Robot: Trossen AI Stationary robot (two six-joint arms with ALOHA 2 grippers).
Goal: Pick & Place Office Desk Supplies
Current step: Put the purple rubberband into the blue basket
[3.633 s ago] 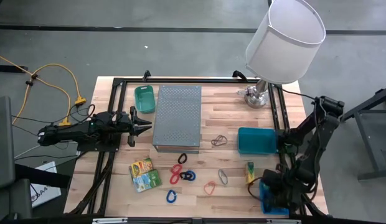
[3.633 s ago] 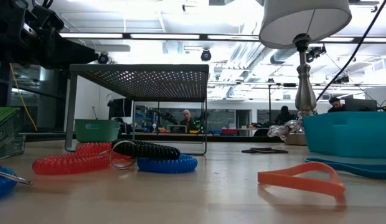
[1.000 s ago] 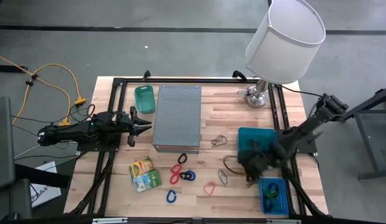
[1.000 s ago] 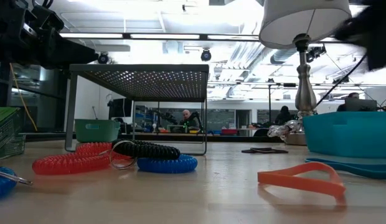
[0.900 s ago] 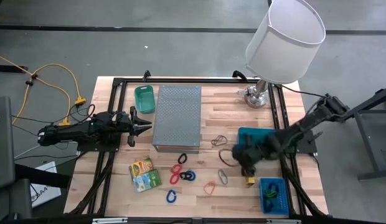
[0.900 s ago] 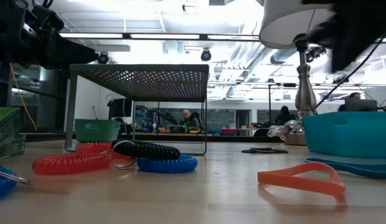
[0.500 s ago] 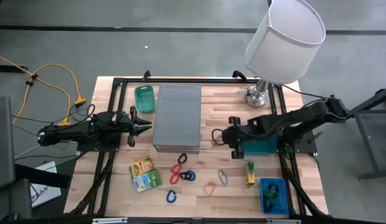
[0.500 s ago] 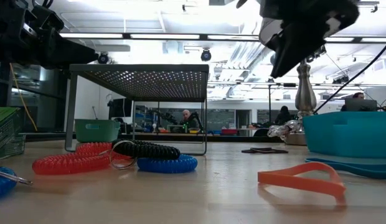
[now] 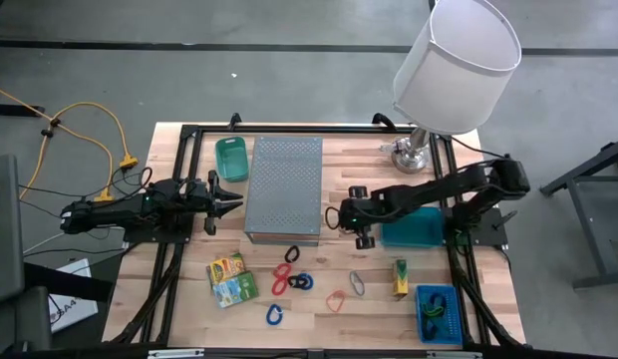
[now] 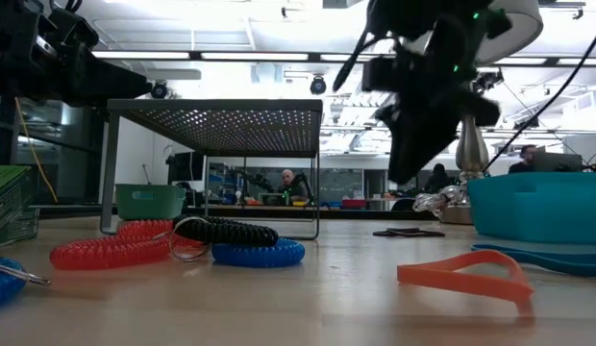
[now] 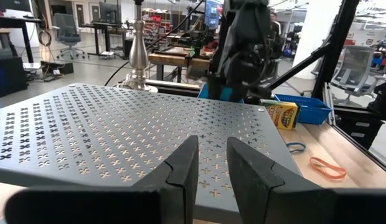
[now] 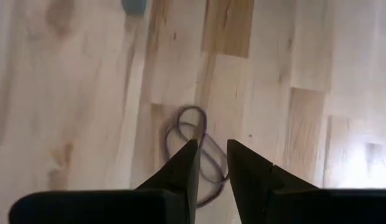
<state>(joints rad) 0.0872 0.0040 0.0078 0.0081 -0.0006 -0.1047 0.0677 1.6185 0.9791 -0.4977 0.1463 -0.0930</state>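
The right end effector [image 9: 345, 217] hangs over the middle of the wooden worktop [image 9: 369, 170], just right of the grey perforated box [image 9: 284, 187]. Its fingers [image 12: 180, 168] are nearly together with a narrow gap and nothing between them. Directly under it on the bare wood lies a dark rubber band [image 12: 199, 144], doubled into loops.

The left end effector [image 9: 232, 199] waits at the left of the frame, level with the box's left edge. Its fingers [image 11: 183, 171] are also close together, empty, pointing across the perforated top.

The rest of the supplies lie across the lower part of the frame:
- yellow-green packets [image 9: 229, 278] at lower left
- red coil clips [image 9: 282, 276] and blue coil clips [image 9: 300, 282] in a cluster below the box
- another blue clip [image 9: 274, 315] lower down
- an orange-red band [image 9: 336, 300]
- a grey-green band [image 9: 357, 283]
- a crayon-type packet [image 9: 400, 277] to their right

A teal bin [image 9: 419, 230] sits right of the right end effector. A blue tray [image 9: 440, 312] is at lower right.
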